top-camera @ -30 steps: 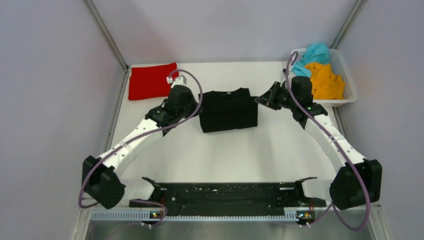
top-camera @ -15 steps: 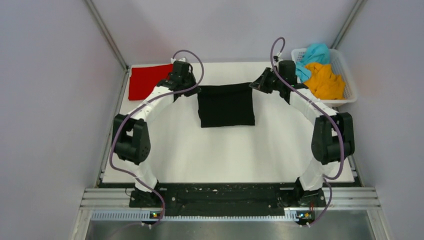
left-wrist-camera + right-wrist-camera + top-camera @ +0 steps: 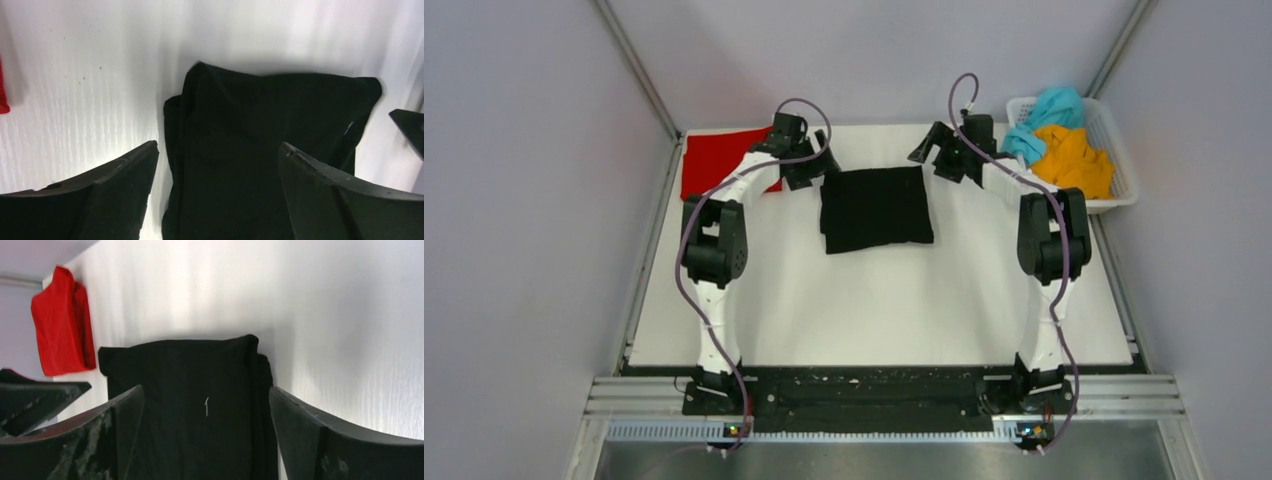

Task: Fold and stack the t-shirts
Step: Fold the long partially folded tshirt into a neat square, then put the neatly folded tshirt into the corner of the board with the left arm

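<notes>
White table, folded blk tee, red tee, basket

My top camera sits high behind my bases and looks down and forward over the whole table. My bases lie along the bottom edge, the basket is at upper right, the red shirt at upper left and the black shirt above centre.

My left wrist camera rides just behind my left gripper, low and close. It faces across the black shirt, with a red sliver at the left edge.

My right wrist camera, behind my right gripper, faces much the same way over the same shirt, with the red shirt at upper left.

All three views share the black shirt.
</notes>
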Tool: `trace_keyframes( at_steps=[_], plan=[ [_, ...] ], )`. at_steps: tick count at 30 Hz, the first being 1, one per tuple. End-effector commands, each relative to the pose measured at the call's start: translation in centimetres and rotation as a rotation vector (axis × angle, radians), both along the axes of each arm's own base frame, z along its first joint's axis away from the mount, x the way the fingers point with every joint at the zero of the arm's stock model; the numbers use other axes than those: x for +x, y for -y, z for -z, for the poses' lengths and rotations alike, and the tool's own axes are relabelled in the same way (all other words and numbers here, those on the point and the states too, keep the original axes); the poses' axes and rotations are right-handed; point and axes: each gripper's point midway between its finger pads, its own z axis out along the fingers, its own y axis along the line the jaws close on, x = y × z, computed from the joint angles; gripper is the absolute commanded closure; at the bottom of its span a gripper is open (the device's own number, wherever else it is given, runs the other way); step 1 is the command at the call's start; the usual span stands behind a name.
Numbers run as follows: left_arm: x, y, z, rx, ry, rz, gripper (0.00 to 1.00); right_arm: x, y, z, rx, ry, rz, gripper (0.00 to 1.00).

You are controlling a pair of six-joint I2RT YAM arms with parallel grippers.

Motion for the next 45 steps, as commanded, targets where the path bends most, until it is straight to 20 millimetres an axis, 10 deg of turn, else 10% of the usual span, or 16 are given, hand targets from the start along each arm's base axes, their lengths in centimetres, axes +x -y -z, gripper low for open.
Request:
trace_keyframes(
  at_steps=[1,10,16,23,32,45],
  plan=[
    [1.7,0.2,-4.0,-0.039,0.093,0.020,0.01,3.0,1.0,-3.2,-0.003,0.088,0.027,0.02],
    [-2.9,0.3,-1.2,-0.046,0.003,0.063,0.01,-3.0,0.8,-5.0,0.001,0.111,-0.072,0.01],
    [-5.2,0.8,2.5,-0.025,-0.075,0.084,0.01,-10.7,-4.1,-8.0,0.257,0.190,-0.417,0.01],
    [-5.8,2.5,5.7,-0.059,-0.180,0.113,0.01,-15.1,-6.9,-4.3,0.283,0.107,-0.541,0.01],
    [-5.9,2.6,9.6,-0.022,-0.258,0.058,0.38,-16.0,-4.3,7.0,0.199,-0.179,-0.341,0.01],
    [-5.4,3.0,11.2,0.348,-0.263,0.032,1.00,-15.2,-3.3,0.1,0.193,-0.015,-0.314,0.01]
  ],
)
